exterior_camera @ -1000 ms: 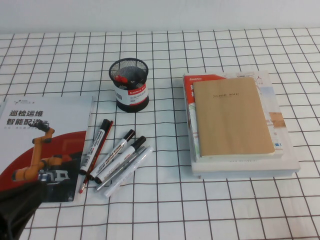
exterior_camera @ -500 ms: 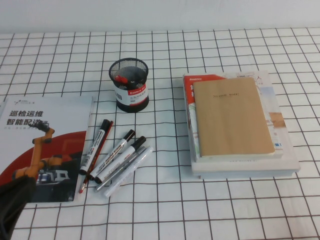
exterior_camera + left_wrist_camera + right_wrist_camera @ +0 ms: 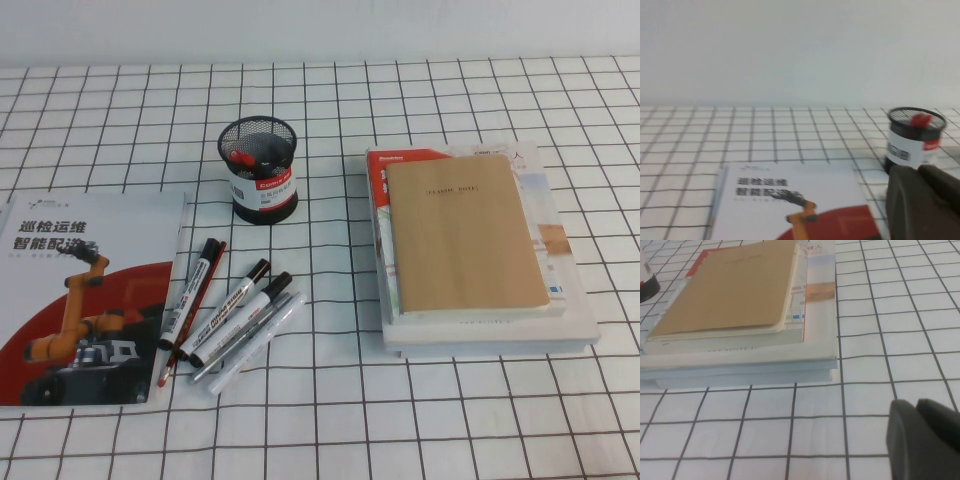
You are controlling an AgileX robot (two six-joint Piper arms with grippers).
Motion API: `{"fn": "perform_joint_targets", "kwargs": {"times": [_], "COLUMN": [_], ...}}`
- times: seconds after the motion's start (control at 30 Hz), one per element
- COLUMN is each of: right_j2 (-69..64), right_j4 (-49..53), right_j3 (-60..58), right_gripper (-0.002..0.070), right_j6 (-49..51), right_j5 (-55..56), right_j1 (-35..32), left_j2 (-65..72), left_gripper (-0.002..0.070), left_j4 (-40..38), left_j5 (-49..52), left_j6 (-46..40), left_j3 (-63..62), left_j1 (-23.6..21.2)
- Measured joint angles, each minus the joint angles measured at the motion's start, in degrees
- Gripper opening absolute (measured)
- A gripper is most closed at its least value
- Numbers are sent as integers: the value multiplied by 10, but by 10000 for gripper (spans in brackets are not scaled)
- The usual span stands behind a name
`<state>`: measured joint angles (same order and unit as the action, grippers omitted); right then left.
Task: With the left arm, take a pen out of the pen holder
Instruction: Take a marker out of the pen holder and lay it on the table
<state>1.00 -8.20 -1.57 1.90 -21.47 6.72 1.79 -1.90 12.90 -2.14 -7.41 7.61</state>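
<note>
White checked cloth covers the tabletop. We see the black mesh pen holder standing upright beyond a booklet and several loose markers, and a red-capped pen is inside it. The left tool is closed and empty, low near the booklet, well apart from the pen holder. The right tool, also closed, is near the stack of books.

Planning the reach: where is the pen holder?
High view: the pen holder stands left of centre, behind the markers, left of the books; left gripper and right gripper sit nearer, off-frame.
</note>
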Motion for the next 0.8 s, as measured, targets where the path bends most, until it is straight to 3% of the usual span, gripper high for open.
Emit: {"fn": "perform_joint_targets", "kwargs": {"times": [0.17,0.4,0.8], "right_j2": [0,0,0], "right_j4": [0,0,0], "right_j3": [0,0,0], "right_gripper": [-14,-14,-14], "right_j6": [0,0,0], "right_j5": [0,0,0], "right_j1": [0,0,0], "left_j2": [-14,-22,-22], "left_gripper": [-2,-2,-2], "left_j4": [0,0,4], "left_j5": [-43,-56,27], "left_j6": [-9,-10,-10], "left_j3": [38,86,88], "left_j1": [-37,-42,-49]}}
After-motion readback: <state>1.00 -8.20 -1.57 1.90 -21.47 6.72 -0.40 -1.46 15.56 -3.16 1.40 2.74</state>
